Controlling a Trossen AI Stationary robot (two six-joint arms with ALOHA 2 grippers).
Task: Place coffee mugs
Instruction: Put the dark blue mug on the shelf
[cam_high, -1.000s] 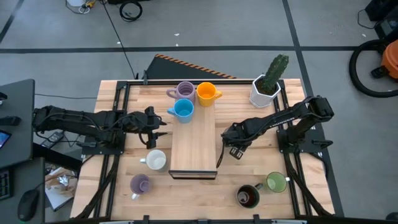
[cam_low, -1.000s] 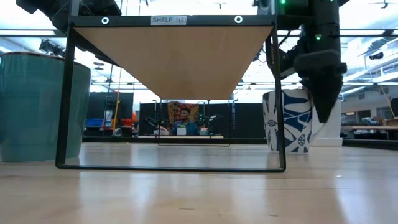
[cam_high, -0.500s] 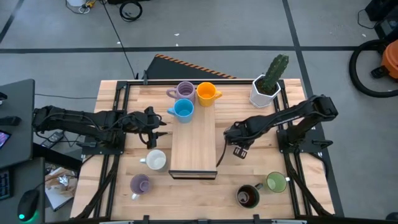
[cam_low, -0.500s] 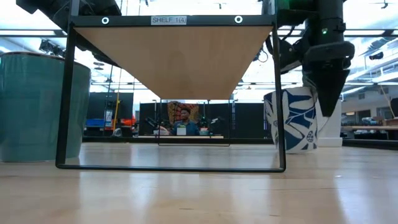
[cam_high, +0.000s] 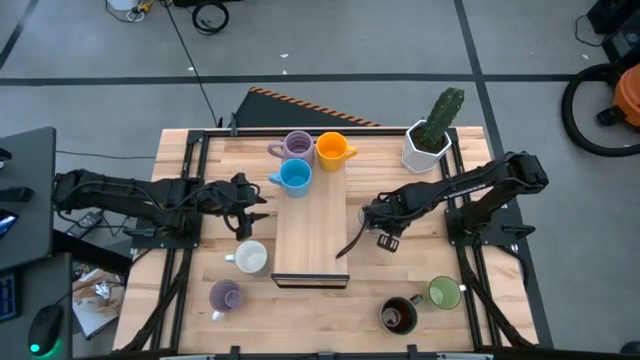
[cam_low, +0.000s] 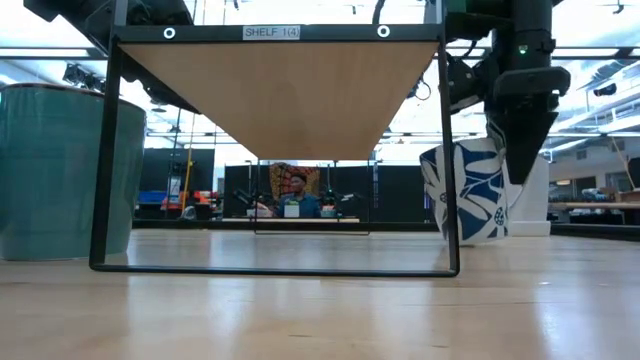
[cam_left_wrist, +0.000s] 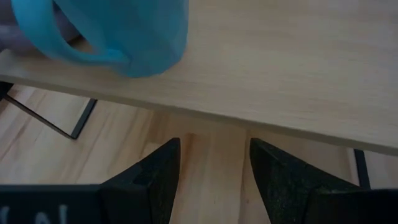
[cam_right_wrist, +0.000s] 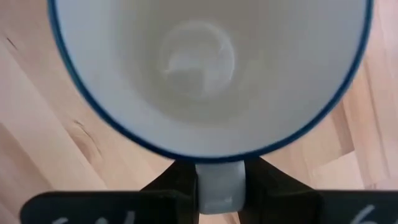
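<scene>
Three mugs sit on the wooden shelf (cam_high: 312, 230) at its far end, upper centre of the high view: lilac mug (cam_high: 297, 146), orange mug (cam_high: 333, 150) and blue mug (cam_high: 294, 176) just below them.

On the table you have the plain white mug (cam_high: 249, 258) left of the shelf, a second lilac mug (cam_high: 225, 296) lower left, the dark brown mug (cam_high: 398, 315) lower centre-right, and the green mug (cam_high: 443, 293) just right of it.

The right gripper (cam_high: 380, 236) is right of the shelf, mid-frame. Its wrist view shows the fingers (cam_right_wrist: 174, 186) clamped on the handle of the blue-patterned white mug (cam_right_wrist: 205, 62), looking down into the cup. In the low view that mug (cam_low: 465, 195) sits right of the shelf frame, tilted. You can't tell if its base touches the table.

The left gripper (cam_high: 250, 205) waits left of the shelf, mid-frame. Its fingers (cam_left_wrist: 155, 180) are spread with nothing between them, and they point at the shelf edge below the blue mug (cam_left_wrist: 118, 31).

The cactus pot (cam_high: 425, 145) stands upper right.
</scene>
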